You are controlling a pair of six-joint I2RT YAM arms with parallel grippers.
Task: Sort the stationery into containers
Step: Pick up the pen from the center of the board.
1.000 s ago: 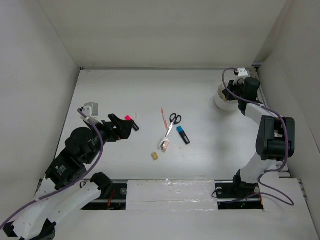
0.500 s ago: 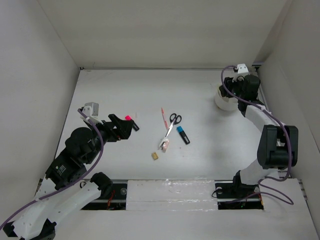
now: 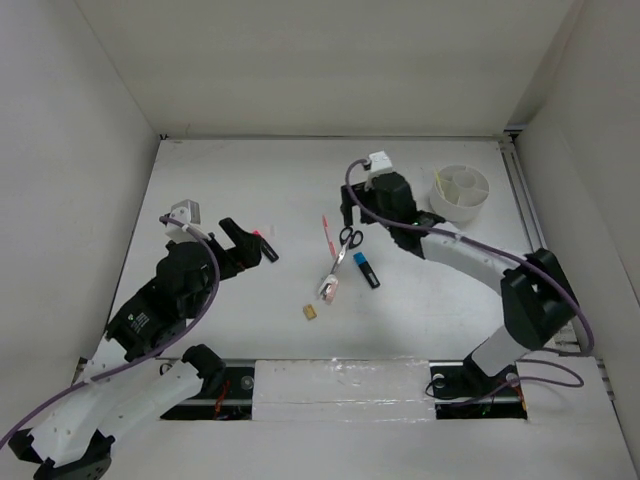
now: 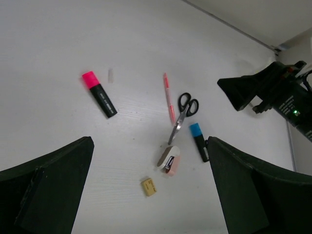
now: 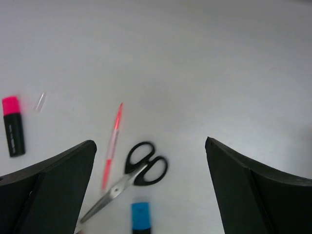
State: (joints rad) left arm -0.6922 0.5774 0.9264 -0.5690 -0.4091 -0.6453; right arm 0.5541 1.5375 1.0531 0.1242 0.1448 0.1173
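Observation:
The stationery lies mid-table: black-handled scissors (image 3: 348, 243) (image 5: 139, 173), a thin red pen (image 3: 327, 234) (image 5: 112, 146), a blue-capped marker (image 3: 365, 269) (image 4: 199, 141), a pink-and-white eraser (image 3: 330, 289) (image 4: 170, 160) and a small tan eraser (image 3: 311, 312) (image 4: 149, 187). A pink-capped marker (image 4: 99, 94) (image 5: 13, 126) lies apart to the left. The round white container (image 3: 462, 192) stands at the back right, with a pale yellow stick (image 3: 438, 182) at its left rim. My right gripper (image 3: 349, 214) (image 5: 150, 146) hovers open well above the scissors' handles. My left gripper (image 3: 248, 245) (image 4: 150, 146) is open and holds nothing, high above the table.
A tiny clear cap (image 4: 110, 75) (image 5: 40, 102) lies on the table (image 3: 240, 180) behind the pink-capped marker. White walls (image 3: 80, 200) close in the table on the left, back and right.
My right arm has swung from the container at the back right over to the scissors, and its jaws have opened. The left arm has hardly shifted.

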